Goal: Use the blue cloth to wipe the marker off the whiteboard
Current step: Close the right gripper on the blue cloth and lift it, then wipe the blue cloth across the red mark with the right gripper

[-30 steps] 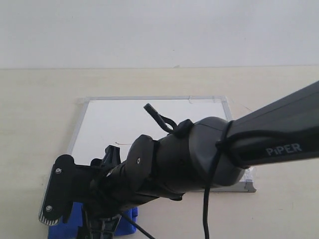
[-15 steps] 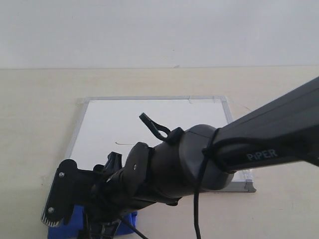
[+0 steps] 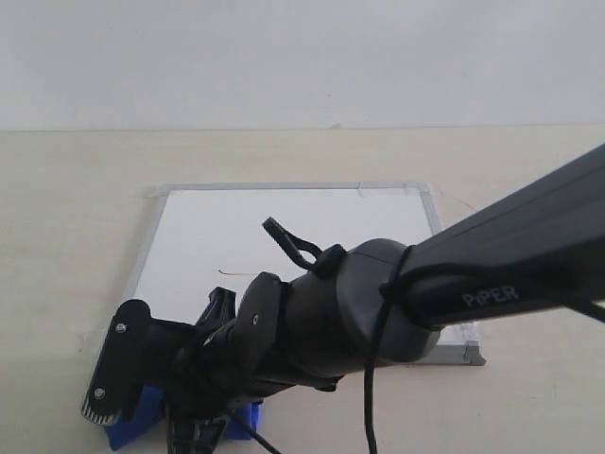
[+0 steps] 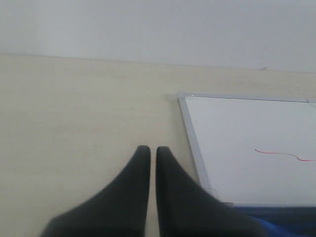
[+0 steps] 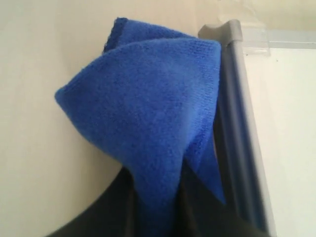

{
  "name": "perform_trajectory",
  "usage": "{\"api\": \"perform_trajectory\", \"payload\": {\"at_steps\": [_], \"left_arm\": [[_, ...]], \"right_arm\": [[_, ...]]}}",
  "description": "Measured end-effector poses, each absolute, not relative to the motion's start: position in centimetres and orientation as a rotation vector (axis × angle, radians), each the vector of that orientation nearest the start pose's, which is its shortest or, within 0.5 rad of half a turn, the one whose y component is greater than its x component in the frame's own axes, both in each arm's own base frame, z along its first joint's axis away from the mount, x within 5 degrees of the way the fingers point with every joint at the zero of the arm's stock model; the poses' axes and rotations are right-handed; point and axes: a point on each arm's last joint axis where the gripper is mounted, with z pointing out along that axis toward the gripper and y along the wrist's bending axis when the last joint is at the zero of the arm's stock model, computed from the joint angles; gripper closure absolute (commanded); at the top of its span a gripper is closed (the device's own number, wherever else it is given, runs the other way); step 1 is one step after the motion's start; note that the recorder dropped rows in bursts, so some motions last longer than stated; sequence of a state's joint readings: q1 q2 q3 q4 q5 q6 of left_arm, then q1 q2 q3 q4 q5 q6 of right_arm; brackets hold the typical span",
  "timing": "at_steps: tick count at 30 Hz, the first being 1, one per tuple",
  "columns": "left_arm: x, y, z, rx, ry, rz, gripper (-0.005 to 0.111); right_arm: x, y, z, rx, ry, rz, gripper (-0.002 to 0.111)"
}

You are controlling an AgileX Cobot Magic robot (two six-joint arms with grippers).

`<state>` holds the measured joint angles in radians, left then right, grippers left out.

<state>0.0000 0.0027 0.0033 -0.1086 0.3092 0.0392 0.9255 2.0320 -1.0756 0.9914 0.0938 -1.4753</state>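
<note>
The whiteboard (image 3: 284,232) lies flat on the table, with a thin silver frame. A thin wavy red marker line (image 4: 281,154) crosses its surface and shows faintly as the marker line (image 3: 233,273) in the exterior view. My right gripper (image 5: 158,207) reaches across to the board's near left corner and is shut on the blue cloth (image 5: 153,98), which rises bunched from between the jaws beside the board's frame (image 5: 236,123). In the exterior view the blue cloth (image 3: 132,426) peeks out under the arm. My left gripper (image 4: 149,149) is shut and empty, over bare table left of the board.
The right arm's dark body (image 3: 378,303) hides the board's near half in the exterior view. A black cable (image 3: 373,407) hangs from it. The beige tabletop (image 3: 66,218) surrounds the board, and a white wall (image 3: 302,57) stands behind.
The right arm has sunk a little lower and nearer to the camera. The blue cloth under it looks more bunched than a second ago.
</note>
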Motion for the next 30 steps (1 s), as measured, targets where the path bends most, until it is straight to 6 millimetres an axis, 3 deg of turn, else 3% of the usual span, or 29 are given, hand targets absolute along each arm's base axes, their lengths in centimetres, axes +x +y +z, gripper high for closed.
{"api": "perform_trajectory", "payload": {"at_steps": [5,10,13,16,19,22,28,30], "left_arm": [[5.4,-0.3,18.4,-0.034,1.797,-0.076,0.102],[5.4,-0.3,18.4,-0.034,1.797,-0.076,0.102],[5.4,-0.3,18.4,-0.034,1.797,-0.076,0.102],[5.4,-0.3,18.4,-0.034,1.797,-0.076,0.102],[5.4,-0.3,18.4,-0.034,1.797,-0.076,0.102],[5.4,-0.3,18.4,-0.034,1.797,-0.076,0.102],[5.4,-0.3,18.4,-0.034,1.797,-0.076,0.102],[5.4,-0.3,18.4,-0.034,1.797,-0.076,0.102]], "right_arm": [[22.9,31.9,12.8,-1.641,1.848,0.303,0.108],[23.6,31.0,19.2,-1.466,1.726,0.257,0.108],[25.7,28.4,22.7,-1.284,1.733,0.231,0.108],[28.8,24.7,24.0,-1.079,1.819,0.196,0.108],[31.9,21.1,23.3,-0.895,1.935,0.167,0.108],[33.8,18.9,21.1,-0.819,2.035,0.142,0.108],[35.1,18.9,14.9,-0.853,2.196,0.139,0.108],[35.5,19.4,13.8,-0.866,2.226,0.163,0.108]]}}
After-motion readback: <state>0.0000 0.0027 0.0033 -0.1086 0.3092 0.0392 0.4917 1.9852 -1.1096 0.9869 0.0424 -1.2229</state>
